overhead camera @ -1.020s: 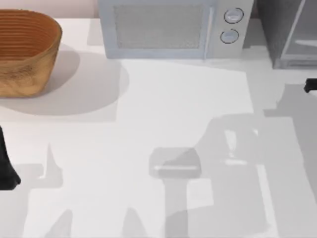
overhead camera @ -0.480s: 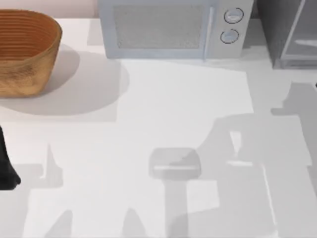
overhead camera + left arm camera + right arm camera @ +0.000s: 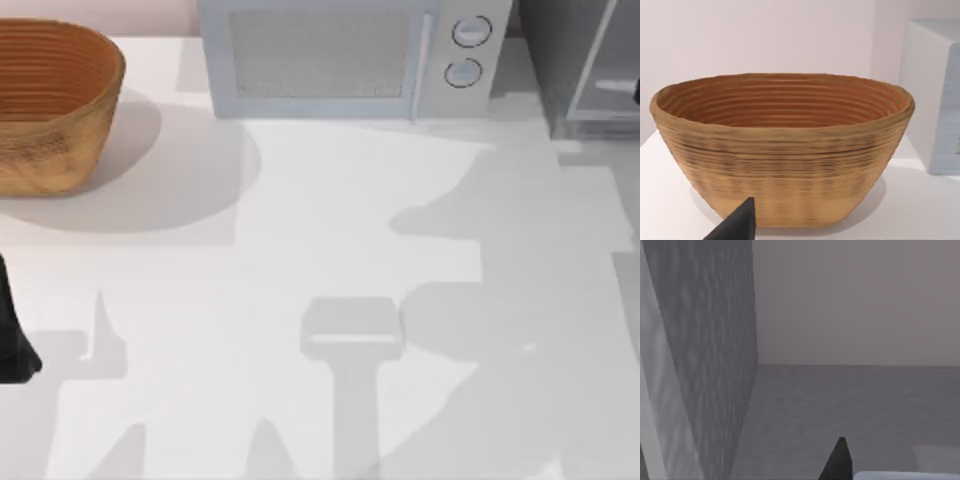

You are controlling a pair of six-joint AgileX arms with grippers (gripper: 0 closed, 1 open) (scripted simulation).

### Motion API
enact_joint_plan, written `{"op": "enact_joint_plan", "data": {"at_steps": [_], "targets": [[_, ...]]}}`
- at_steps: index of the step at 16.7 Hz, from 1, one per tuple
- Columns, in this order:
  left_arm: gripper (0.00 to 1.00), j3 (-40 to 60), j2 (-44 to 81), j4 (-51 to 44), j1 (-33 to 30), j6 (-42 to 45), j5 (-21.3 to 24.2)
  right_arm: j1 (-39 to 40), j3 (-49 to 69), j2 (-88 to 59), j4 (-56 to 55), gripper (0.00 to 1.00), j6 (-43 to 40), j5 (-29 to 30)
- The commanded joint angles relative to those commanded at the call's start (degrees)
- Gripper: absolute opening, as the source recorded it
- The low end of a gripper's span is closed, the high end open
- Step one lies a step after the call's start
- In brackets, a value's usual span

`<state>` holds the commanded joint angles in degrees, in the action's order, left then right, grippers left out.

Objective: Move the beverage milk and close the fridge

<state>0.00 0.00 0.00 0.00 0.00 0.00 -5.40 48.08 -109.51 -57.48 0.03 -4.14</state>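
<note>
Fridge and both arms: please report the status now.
Left arm parked at table's left edge, facing basket. Right arm at the fridge, far right corner. Nothing blocking.

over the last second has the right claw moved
Yes. In the top view the right claw has gone up the right edge, from level with the bare table below the fridge to alongside the fridge's door.

Right arm gone up to the fridge corner

The right gripper (image 3: 636, 92), earlier at the tabletop's right edge below the fridge (image 3: 575, 60), now shows against the fridge at the far right corner; its broad shadow has slid toward the far edge too.
</note>
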Motion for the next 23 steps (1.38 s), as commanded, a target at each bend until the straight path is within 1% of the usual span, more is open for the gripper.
{"op": "enact_joint_plan", "data": {"at_steps": [4, 7, 9, 20, 23], "targets": [[1.0, 0.0, 0.0, 0.0, 0.0, 0.0, 0.0, -3.81, 15.94, -12.36, 4.61, 0.0, -0.33, -4.04], [1.0, 0.0, 0.0, 0.0, 0.0, 0.0, 0.0, -5.75, 22.98, -18.07, 7.14, 0.0, -0.5, -6.18], [1.0, 0.0, 0.0, 0.0, 0.0, 0.0, 0.0, -6.26, 24.59, -19.55, 7.83, 0.0, -0.56, -6.73], [1.0, 0.0, 0.0, 0.0, 0.0, 0.0, 0.0, -6.27, 24.6, -19.56, 7.83, 0.0, -0.56, -6.74], [1.0, 0.0, 0.0, 0.0, 0.0, 0.0, 0.0, -6.27, 24.6, -19.56, 7.83, 0.23, -0.56, -6.74]]}}
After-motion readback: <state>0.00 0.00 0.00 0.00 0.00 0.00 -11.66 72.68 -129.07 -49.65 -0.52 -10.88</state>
